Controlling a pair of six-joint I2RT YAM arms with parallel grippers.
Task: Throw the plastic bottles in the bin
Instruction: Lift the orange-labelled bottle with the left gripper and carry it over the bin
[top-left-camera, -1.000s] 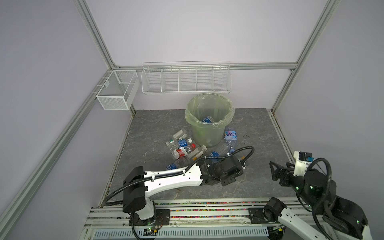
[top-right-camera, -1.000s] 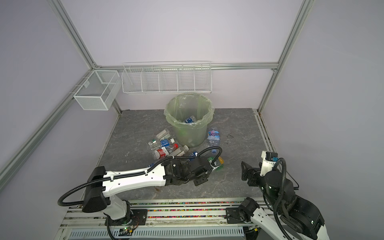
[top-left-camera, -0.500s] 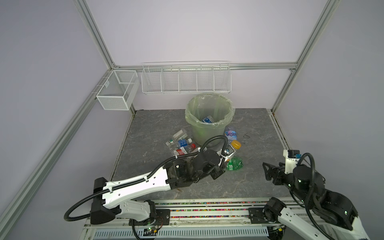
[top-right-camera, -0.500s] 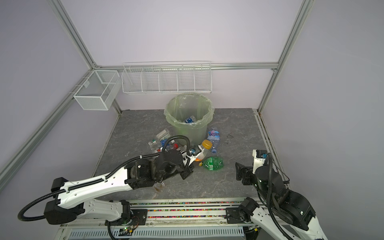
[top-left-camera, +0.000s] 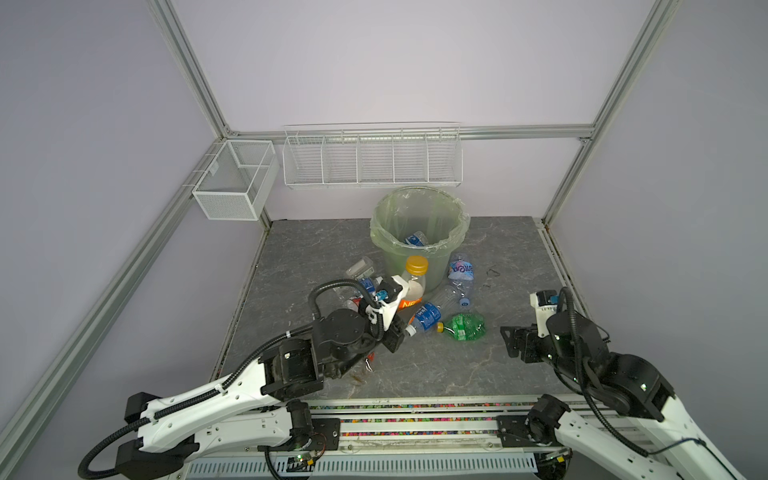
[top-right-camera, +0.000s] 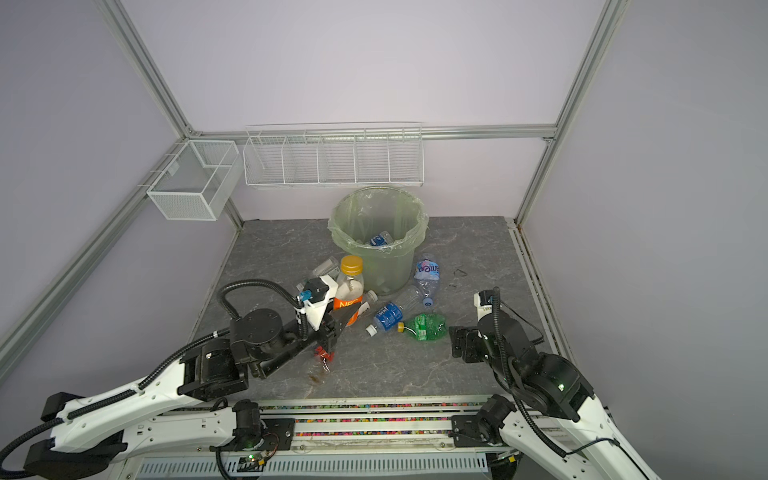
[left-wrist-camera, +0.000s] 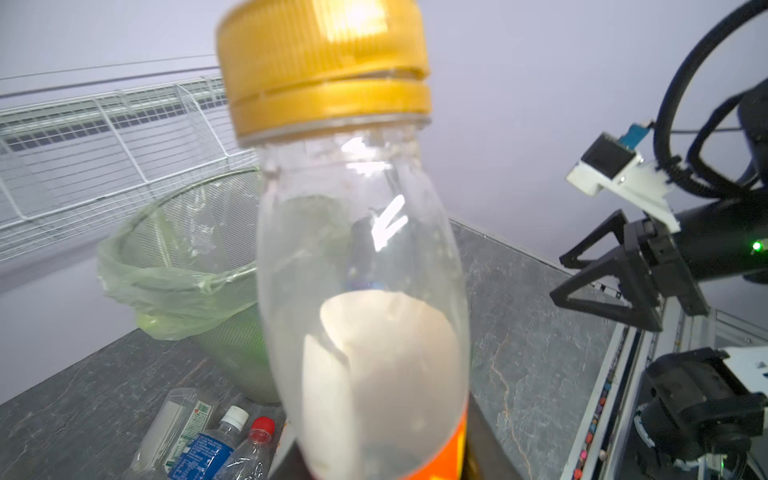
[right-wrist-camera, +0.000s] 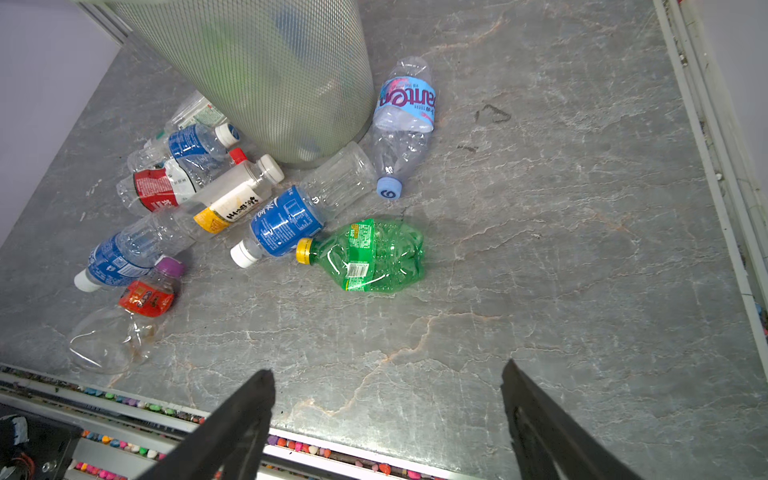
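Left gripper clamps bottle low, upright, probably to clear the rim of bin; right gripper gapes empty, aside.

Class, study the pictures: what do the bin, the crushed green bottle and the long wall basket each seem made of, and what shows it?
Bin: probably translucent pale-green plastic, its wall finely mesh-textured; its bag looks like thin glossy film, wrinkled over the rim. Green bottle: thin, shiny see-through plastic, dented and creased. Wall basket: white-coated wire, likely metal, an open grid.
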